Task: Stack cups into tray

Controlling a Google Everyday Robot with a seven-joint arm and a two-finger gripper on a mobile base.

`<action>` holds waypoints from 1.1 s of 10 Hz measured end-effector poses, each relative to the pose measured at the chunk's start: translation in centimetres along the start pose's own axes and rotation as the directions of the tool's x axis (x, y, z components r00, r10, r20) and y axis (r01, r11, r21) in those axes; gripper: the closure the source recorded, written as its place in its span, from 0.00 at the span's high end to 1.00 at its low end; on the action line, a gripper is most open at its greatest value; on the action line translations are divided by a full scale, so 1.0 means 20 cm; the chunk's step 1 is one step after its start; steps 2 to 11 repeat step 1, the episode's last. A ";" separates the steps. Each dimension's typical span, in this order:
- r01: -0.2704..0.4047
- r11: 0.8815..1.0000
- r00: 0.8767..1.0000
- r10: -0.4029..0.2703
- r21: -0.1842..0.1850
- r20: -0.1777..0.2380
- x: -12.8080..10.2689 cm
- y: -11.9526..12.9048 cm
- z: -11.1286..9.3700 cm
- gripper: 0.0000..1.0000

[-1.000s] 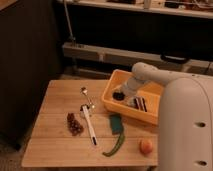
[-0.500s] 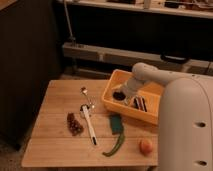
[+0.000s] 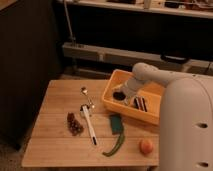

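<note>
Gripper (image 3: 124, 94): inside tray (image 3: 150, 116), left end, over dark cup (image 3: 119, 96); finger state cannot tell. Likely placing cup for stacking. White cup not discernible. Spoon (image 3: 86, 94) on table (image 3: 55, 145), left of tray.

Nothing visibly changes: the gripper (image 3: 125, 93) stays low inside the tray (image 3: 111, 90) beside the dark cup (image 3: 119, 96), in the same spot.
</note>
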 end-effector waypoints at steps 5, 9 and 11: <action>-0.004 1.000 1.000 0.004 -0.020 0.011 -0.02 0.00 -0.03 0.80; -0.004 1.000 1.000 0.004 -0.020 0.011 -0.02 0.00 -0.03 0.80; -0.004 1.000 1.000 0.004 -0.020 0.011 -0.02 0.00 -0.03 0.80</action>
